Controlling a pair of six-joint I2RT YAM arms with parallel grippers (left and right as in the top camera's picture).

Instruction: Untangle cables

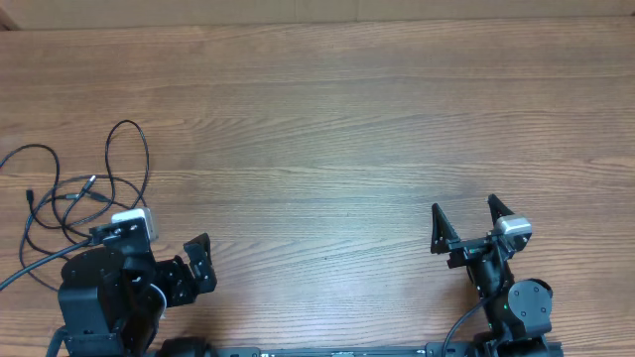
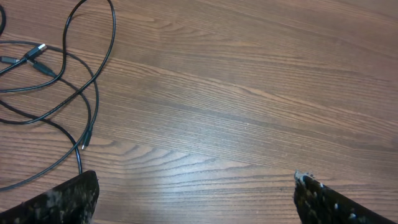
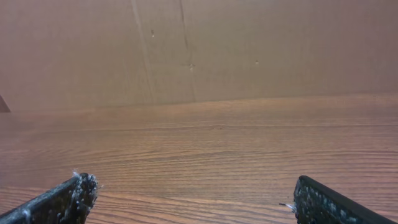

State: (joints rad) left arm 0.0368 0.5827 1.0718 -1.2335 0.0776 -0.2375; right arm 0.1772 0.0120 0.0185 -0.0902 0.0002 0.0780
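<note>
The cables (image 1: pixel 94 188) are thin black cords lying in loose overlapping loops on the wooden table at the left. In the left wrist view they (image 2: pixel 81 87) fill the upper left, with a silver-tipped plug (image 2: pixel 38 48) and a small plug end (image 2: pixel 86 138). My left gripper (image 1: pixel 151 241) is open and empty, just below and right of the loops; its fingers (image 2: pixel 196 183) are spread wide over bare wood. My right gripper (image 1: pixel 464 210) is open and empty at the right, far from the cables. The right wrist view (image 3: pixel 193 186) shows no cable.
The table's far edge (image 1: pixel 317 22) runs along the top, with a brown wall (image 3: pixel 186 50) behind it. One cord end (image 1: pixel 15 159) reaches the table's left edge. The arm bases sit at the near edge.
</note>
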